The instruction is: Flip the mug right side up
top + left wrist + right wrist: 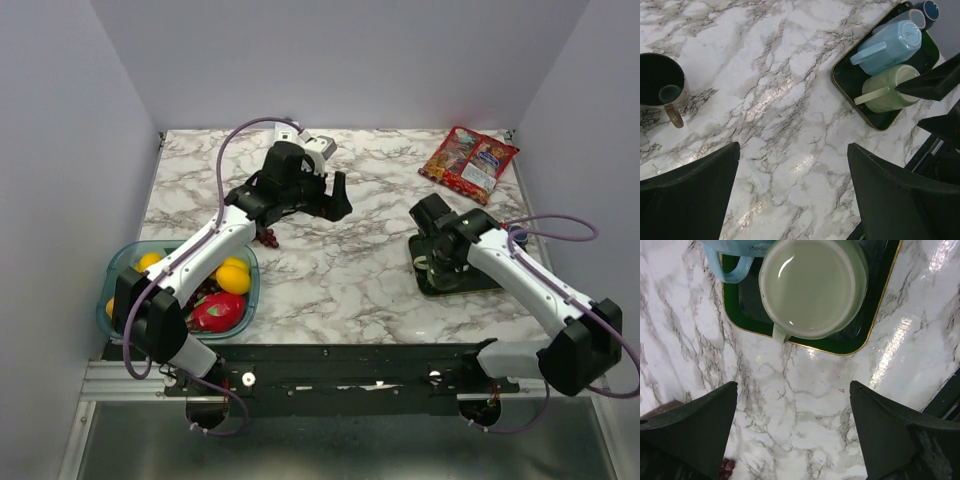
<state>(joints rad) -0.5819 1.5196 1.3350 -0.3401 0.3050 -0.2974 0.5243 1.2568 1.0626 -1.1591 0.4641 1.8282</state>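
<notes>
Green mug is seen base-up on the dark green tray, at the right side of the marble table. A pale blue mug is set just beside it on the same tray. Right gripper is held above bare marble just off the tray's rim, jaws spread wide, nothing gripped. Left gripper is also spread wide and empty, well apart from the tray. A dark mug is stood upright on the table near it.

Bright, even light; glare streaks the marble tabletop, edges perhaps soft.
</notes>
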